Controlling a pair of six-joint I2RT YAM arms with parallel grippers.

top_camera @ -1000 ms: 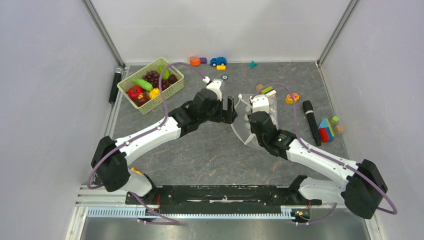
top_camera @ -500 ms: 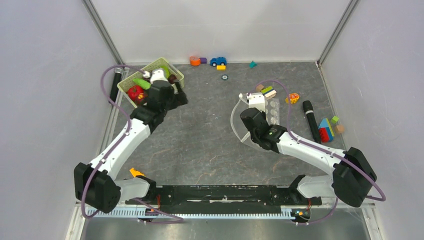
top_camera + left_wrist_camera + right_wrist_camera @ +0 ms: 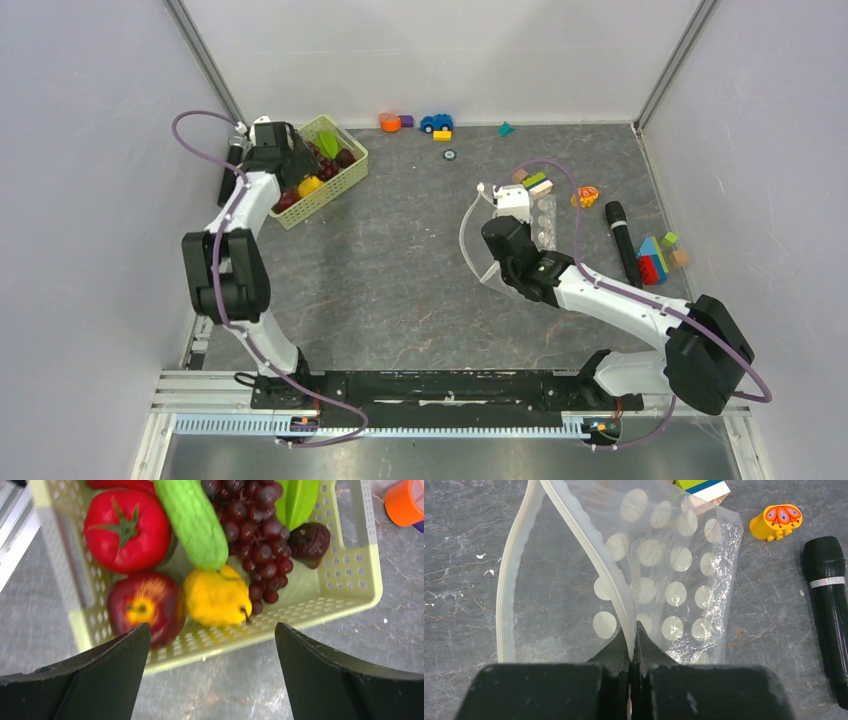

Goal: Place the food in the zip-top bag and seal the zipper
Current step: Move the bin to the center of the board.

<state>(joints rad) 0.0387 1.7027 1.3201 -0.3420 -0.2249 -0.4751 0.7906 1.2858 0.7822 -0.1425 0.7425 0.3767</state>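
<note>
Up in the upper left of the top view, your left arm (image 3: 245, 205) bends over the left end of the green basket (image 3: 330, 190), where the food (image 3: 322, 168) sits. Right of the middle lies the dotted bag (image 3: 546, 215), with your right arm (image 3: 610, 298) over its middle.

Through the left wrist view, your left gripper (image 3: 211, 628) is spread wide, and the basket's near wall shows between the fingers (image 3: 100, 680). Inside sit a tomato (image 3: 127, 530), apple (image 3: 142, 607), yellow fruit (image 3: 216, 596), cucumber (image 3: 192, 522), grapes (image 3: 260, 545), green leaf (image 3: 297, 500) and a dark brown piece (image 3: 310, 540).

Through the right wrist view, your right gripper (image 3: 631, 642) is pressed together, pinching the bag's zipper strip (image 3: 588, 547) at the bottom middle. The bag's mouth gapes open to the left. A yellow block (image 3: 775, 521) and a black microphone (image 3: 829, 610) lie at the right.
</note>
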